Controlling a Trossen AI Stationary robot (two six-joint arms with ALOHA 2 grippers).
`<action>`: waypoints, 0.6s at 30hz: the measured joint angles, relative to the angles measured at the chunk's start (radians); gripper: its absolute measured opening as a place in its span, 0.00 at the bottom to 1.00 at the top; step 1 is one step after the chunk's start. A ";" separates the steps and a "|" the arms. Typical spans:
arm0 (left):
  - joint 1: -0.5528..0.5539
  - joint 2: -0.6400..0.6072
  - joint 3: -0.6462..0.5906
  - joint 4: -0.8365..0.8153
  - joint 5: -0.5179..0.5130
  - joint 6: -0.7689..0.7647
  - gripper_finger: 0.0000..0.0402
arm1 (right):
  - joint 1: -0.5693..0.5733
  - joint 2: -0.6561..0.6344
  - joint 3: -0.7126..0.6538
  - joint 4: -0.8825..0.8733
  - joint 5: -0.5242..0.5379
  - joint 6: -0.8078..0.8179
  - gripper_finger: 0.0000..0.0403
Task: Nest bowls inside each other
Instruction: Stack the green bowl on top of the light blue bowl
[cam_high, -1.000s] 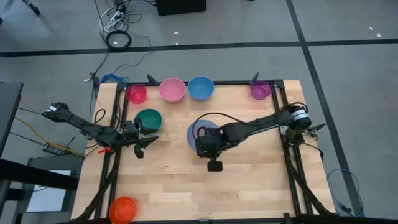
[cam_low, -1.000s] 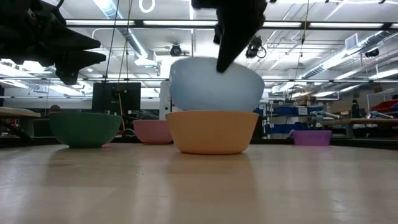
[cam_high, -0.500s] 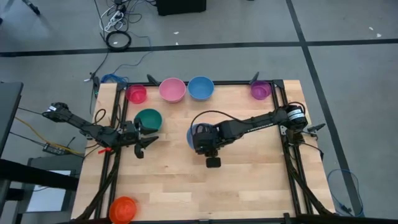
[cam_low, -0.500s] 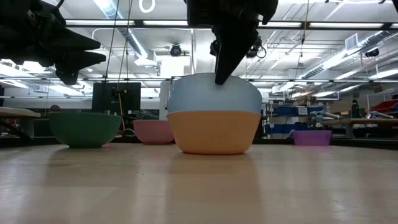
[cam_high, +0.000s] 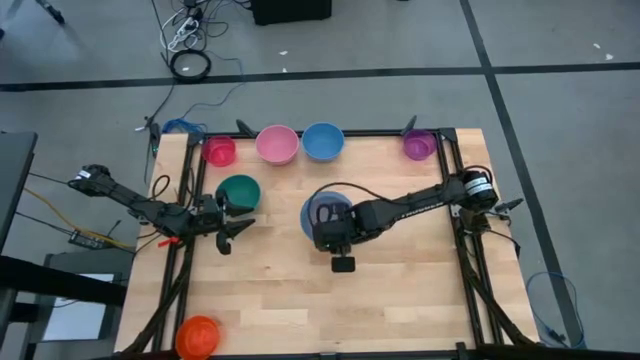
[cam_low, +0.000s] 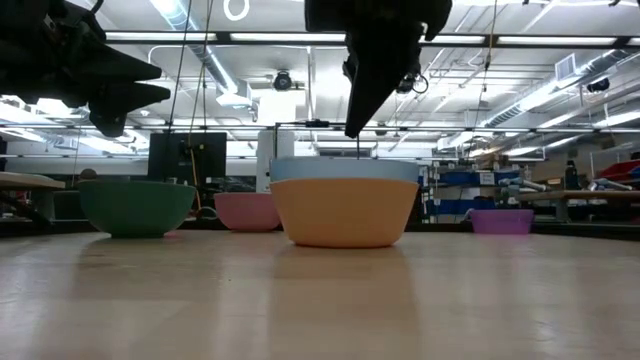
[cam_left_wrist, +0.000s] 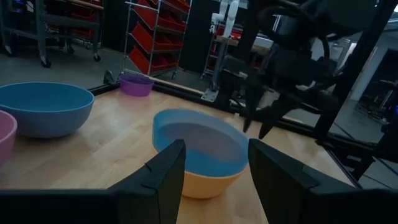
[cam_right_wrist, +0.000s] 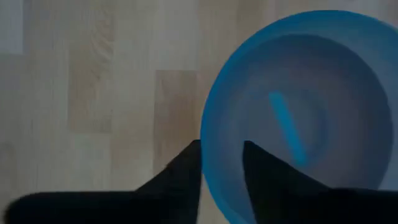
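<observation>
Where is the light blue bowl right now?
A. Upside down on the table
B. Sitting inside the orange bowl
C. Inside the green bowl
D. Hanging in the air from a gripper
B: in the low view only the rim of the light blue bowl shows above the orange bowl that holds it.

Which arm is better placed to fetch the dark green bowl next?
Left: its open claw hovers right beside the dark green bowl. The right claw sits above the light blue bowl.

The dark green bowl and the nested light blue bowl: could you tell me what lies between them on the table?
Only bare wood. In the high view, nothing sits between the dark green bowl and the light blue bowl; the left gripper hovers nearer the front.
</observation>
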 joint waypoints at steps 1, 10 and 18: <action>0.000 0.000 0.000 0.000 0.000 0.000 0.46 | 0.003 0.000 -0.006 0.010 0.000 0.003 0.19; 0.000 0.000 0.000 0.001 0.000 -0.001 0.46 | 0.016 -0.005 -0.026 0.058 0.081 -0.027 0.06; 0.000 0.000 0.000 -0.074 -0.120 -0.027 0.46 | -0.048 -0.082 0.025 0.061 0.121 -0.096 0.20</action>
